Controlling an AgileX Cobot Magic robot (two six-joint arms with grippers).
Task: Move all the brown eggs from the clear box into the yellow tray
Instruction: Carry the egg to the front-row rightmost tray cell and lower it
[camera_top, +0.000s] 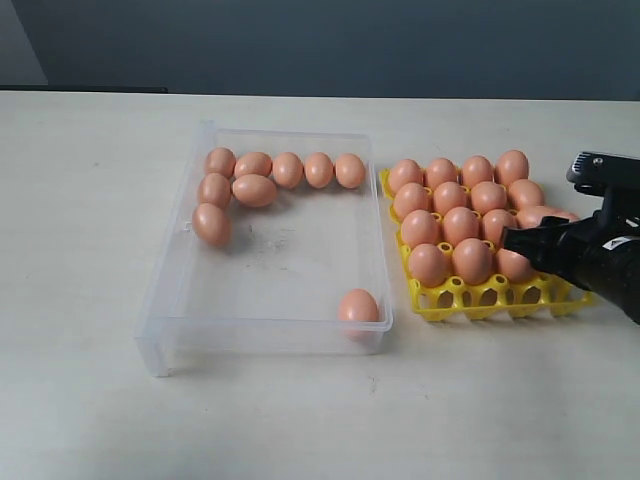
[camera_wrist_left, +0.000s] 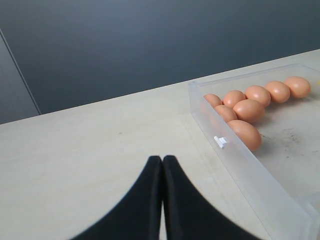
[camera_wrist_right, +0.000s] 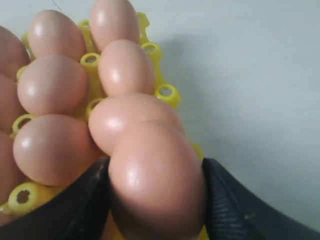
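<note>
The right gripper (camera_wrist_right: 155, 172) hangs over the outer edge of the yellow tray (camera_top: 480, 300), its jaws pinching one brown egg (camera_wrist_right: 152, 150) across the waist, with the egg's long axis running out ahead of the jaws. Filled cups lie just beyond the held egg. The bare cups (camera_top: 500, 293) form the tray's front row in the exterior view, so the drop looks to depend on bringing the egg over that row. Nine brown eggs (camera_top: 254, 189) lie in the clear box (camera_top: 165, 300): eight clustered at its far left corner and a lone egg (camera_top: 358, 305) in the near corner beside the tray, nearer the right arm. The left gripper (camera_wrist_left: 162, 165), jaws pressed together and empty, hovers over bare worktop (camera_top: 80, 250) beside the box, nearer the cluster.
</note>
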